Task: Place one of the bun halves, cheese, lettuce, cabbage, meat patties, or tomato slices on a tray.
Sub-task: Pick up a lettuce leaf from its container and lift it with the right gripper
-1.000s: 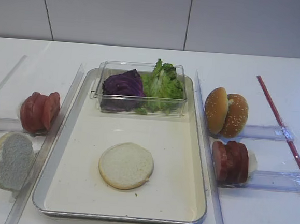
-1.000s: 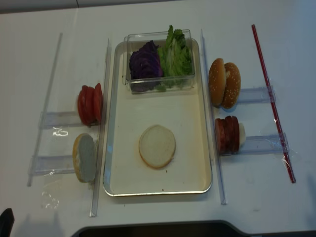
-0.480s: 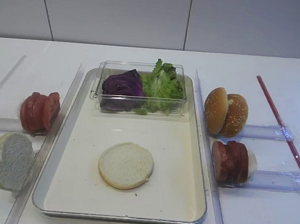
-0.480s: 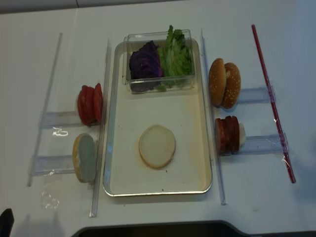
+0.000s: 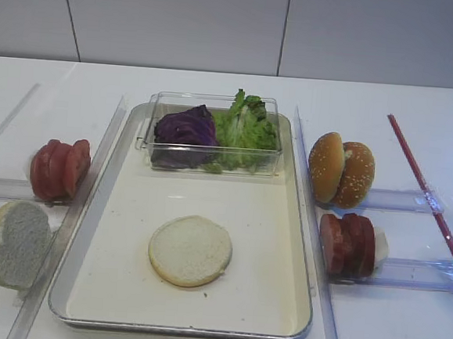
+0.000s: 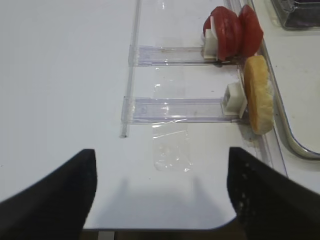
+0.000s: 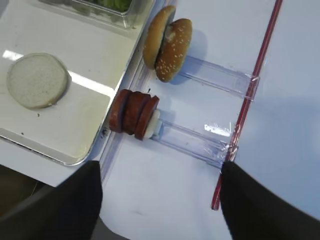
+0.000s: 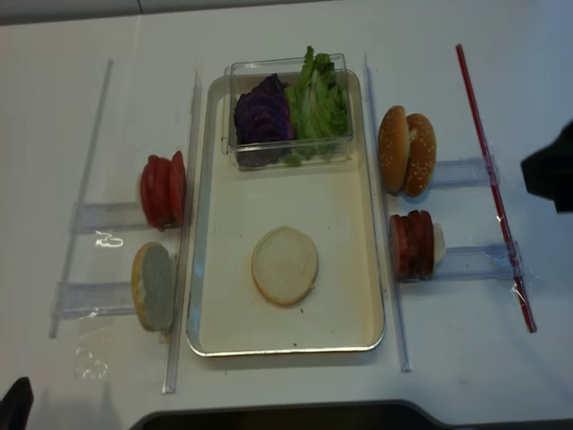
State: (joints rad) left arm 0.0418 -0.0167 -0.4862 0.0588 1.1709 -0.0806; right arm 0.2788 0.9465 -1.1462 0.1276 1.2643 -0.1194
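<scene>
Exterior high views show one pale bun half (image 5: 190,250) already lying flat, crumb face up, on the cream floor of the tray (image 5: 298,246), toward its near end, so one placement reads as done; nothing else is laid loose on that floor. At the tray's far end stands a clear plastic container (image 5: 213,103) holding the cabbage (image 5: 185,128) on its left and the lettuce (image 5: 246,127) on its right, both still inside it. Just outside the tray's left rim, the tomato slices (image 5: 59,168) stand on edge on a clear rack (image 6: 170,49), and another pale bun half (image 5: 17,242) stands on edge on the rack nearer the camera. Just outside the right rim, two sesame-topped bun halves (image 5: 341,170) lean together on a rack, with the meat patties (image 5: 347,243) on edge on the next rack toward the camera; no cheese can be made out with certainty. A red rod (image 5: 424,186) lies well to the right of the tray. The right gripper (image 7: 161,200) hovers well to the right of the patties with its jaws spread wide and empty; the left gripper (image 6: 161,192) hangs beyond the tray's left rim, near the racks, jaws likewise wide and holding nothing. My guess is a patty or a sesame bun comes next; the clear rails along the tray's rims and the tight packing of slices may hinder a clean pick.
</scene>
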